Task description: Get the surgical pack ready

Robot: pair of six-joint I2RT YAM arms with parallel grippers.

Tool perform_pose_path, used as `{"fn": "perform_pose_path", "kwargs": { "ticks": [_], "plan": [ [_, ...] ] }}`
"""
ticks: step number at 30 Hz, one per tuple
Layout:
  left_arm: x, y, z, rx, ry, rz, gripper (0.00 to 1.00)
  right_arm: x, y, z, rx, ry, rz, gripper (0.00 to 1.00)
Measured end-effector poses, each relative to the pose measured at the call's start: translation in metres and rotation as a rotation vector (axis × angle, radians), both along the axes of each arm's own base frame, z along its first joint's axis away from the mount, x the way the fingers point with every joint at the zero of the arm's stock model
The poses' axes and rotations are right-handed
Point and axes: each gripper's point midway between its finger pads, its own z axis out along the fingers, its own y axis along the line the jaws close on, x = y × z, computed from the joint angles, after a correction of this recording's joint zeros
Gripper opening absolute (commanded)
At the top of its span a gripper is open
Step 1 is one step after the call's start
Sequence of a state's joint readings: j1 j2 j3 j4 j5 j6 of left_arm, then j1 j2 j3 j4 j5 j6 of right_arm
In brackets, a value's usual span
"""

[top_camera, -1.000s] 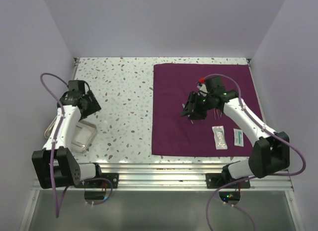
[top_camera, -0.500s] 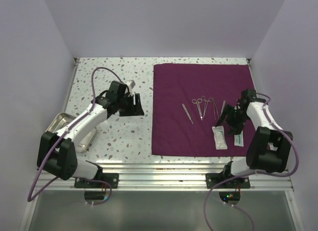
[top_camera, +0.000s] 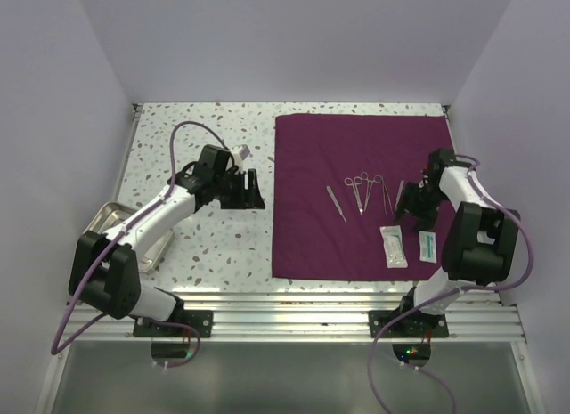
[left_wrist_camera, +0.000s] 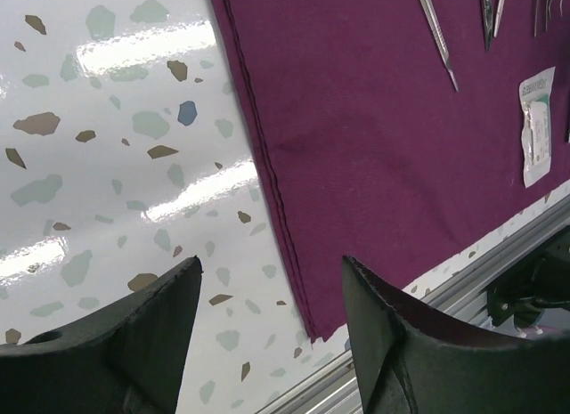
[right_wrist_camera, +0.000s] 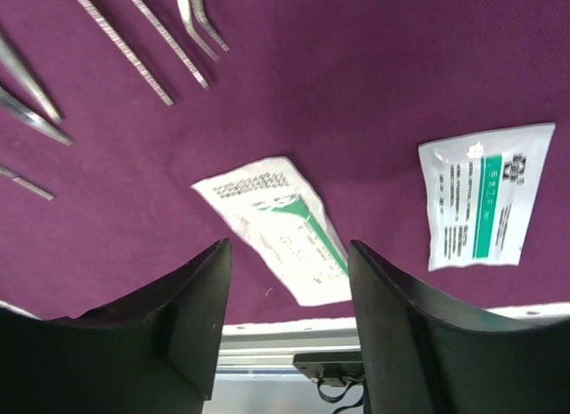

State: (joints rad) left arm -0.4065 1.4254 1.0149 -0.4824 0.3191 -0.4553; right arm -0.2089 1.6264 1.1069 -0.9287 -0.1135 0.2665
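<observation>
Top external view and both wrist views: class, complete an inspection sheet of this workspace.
Surface: speckled table, glossy.
Job's things: maroon cloth spread flat, right side; steel instruments in a row and two packets on it.
Clutter: metal tray, left near edge.
Claws: left claw open, beside the cloth's left edge; right claw open, above the packets; both empty.
Cables: purple cable looped off each arm.
Surroundings: lavender walls, aluminium rail in front.

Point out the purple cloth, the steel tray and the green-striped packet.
purple cloth [top_camera: 307, 227], top external view, bare left part.
steel tray [top_camera: 155, 247], top external view, right side.
green-striped packet [right_wrist_camera: 485, 205], right wrist view, its middle.
</observation>
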Motion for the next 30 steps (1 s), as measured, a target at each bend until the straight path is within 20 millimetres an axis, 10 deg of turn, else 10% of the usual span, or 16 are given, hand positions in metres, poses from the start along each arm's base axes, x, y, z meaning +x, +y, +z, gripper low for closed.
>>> {"fn": "perform_pose_path", "kwargs": {
  "ticks": [30],
  "plan": [
    [-0.004, -0.005, -0.008, -0.018, 0.027, -0.025, 0.67, 0.007, 0.000, -0.044, 0.017, 0.102, 0.069, 0.07]
  ]
}}
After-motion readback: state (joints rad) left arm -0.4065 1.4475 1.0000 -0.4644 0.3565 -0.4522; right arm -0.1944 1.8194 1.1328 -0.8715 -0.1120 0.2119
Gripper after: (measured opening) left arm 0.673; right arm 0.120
